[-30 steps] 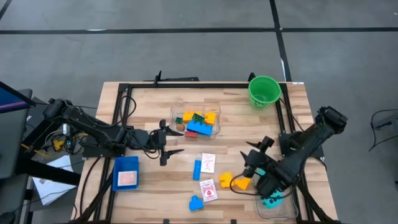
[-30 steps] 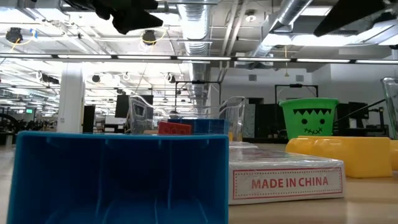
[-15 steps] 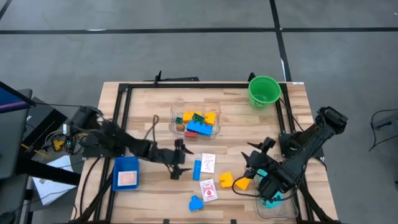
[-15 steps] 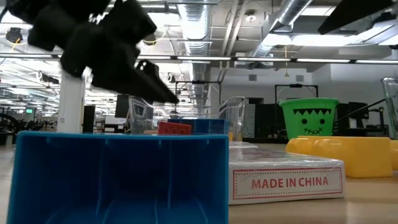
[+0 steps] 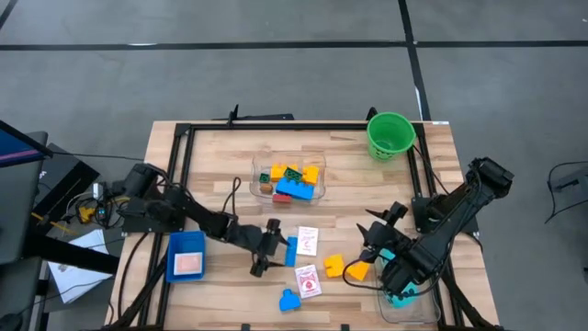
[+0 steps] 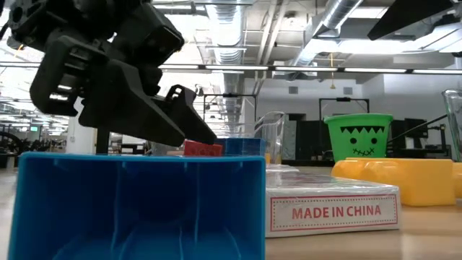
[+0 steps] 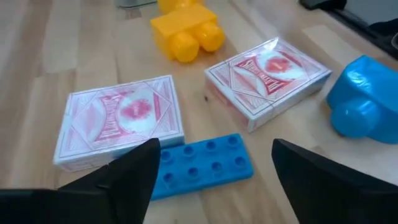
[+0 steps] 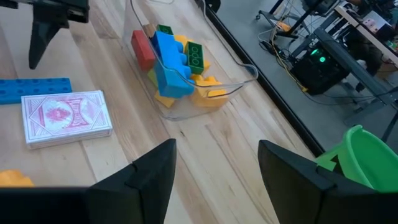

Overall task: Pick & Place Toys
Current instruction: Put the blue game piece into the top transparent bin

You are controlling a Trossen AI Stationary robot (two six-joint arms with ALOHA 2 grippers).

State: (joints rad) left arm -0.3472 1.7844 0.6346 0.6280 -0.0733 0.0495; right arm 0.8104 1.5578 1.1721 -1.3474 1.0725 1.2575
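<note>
My left gripper (image 5: 273, 248) is open and low over the table, its fingers pointing at the left side of a flat blue brick (image 5: 291, 250). In the left wrist view the fingers stand on either side of that brick (image 7: 199, 165) without touching it. Two white-and-red card boxes (image 5: 307, 240) (image 5: 309, 280) lie beside it. A yellow brick (image 5: 333, 267), an orange brick (image 5: 357, 271) and a rounded blue brick (image 5: 290, 300) lie on the table nearby. My right gripper (image 5: 372, 244) is open and empty, right of the yellow brick.
A clear tub (image 5: 289, 179) with several bricks stands at the table's middle far side. A green bucket (image 5: 390, 135) is at the far right, a blue tray (image 5: 186, 256) at the near left. Another clear tub (image 5: 404, 299) with teal dice sits under my right arm.
My left gripper has gone toward the table's right and near edges and down, ending beside the flat blue brick with its fingers still open. The toys have stayed where they were.
</note>
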